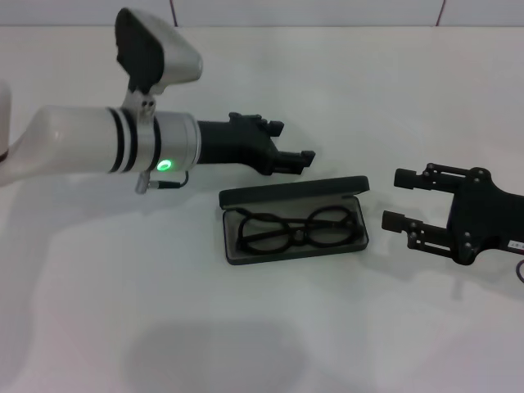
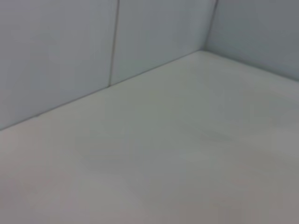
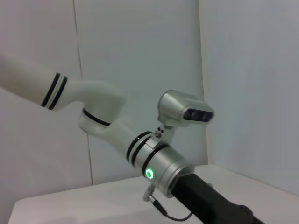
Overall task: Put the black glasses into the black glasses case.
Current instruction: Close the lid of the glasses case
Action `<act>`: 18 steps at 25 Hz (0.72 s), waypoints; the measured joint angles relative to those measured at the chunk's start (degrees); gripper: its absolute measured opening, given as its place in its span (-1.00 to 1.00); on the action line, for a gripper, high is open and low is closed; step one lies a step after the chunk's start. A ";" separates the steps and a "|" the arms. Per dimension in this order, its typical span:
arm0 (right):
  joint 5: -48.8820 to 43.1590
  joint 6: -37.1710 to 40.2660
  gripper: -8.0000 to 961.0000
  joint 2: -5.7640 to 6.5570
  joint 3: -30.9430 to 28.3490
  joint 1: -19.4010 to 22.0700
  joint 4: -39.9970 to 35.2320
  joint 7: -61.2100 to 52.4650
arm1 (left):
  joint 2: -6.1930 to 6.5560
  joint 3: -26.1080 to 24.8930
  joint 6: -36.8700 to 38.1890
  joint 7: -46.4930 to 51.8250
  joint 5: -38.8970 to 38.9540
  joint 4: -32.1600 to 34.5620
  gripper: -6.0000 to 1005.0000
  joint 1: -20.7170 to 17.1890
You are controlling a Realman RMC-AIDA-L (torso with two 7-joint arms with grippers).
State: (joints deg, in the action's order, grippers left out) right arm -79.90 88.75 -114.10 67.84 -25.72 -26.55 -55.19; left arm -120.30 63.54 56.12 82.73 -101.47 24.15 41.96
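Head view, lower centre: the case (image 1: 295, 219) lies open on the white table (image 1: 164, 327), lid (image 1: 293, 191) raised along its far edge. The glasses (image 1: 299, 230) lie inside the tray, folded, lenses side by side, within its walls.

Right of the case, centre right: right gripper (image 1: 401, 199), fingers spread, tips pointing toward the case's right end, near but apart from it, holding nothing.

Farther back, upper centre: left gripper (image 1: 291, 146) just behind the lid, fingers spread, holding nothing. Its arm (image 3: 154, 163) shows in the right wrist view, green light lit.

Left wrist view: bare table (image 2: 187, 154) and wall only.
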 joint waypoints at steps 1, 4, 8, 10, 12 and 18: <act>0.00 -0.24 0.23 -0.08 0.02 -0.14 0.00 0.00 | 0.00 0.31 0.20 -0.53 0.63 0.01 0.67 -0.31; 0.00 -0.83 0.23 -0.34 0.01 -0.52 -0.11 0.00 | 0.02 2.00 0.84 -3.47 3.55 0.01 0.61 -1.71; -0.01 -1.30 0.23 -0.47 0.05 -1.32 -0.18 0.00 | 0.05 2.49 1.13 -6.96 7.34 0.01 0.61 -2.95; -0.35 -1.32 0.23 -0.42 0.05 -1.58 -0.28 0.00 | 0.19 2.47 2.58 -8.42 10.97 0.04 0.60 -3.32; -1.12 -1.32 0.23 -0.35 0.05 -1.63 -0.71 0.00 | 0.56 2.25 4.93 -8.86 14.01 0.31 0.60 -3.53; -1.60 -1.09 0.24 0.45 -0.71 -0.85 -1.18 0.00 | 1.13 2.50 8.23 -3.20 11.54 3.07 0.59 -3.77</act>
State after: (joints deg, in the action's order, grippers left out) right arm -81.50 87.66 -113.65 67.13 -26.58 -27.72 -55.19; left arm -119.16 66.04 64.34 79.54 -89.93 27.23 38.19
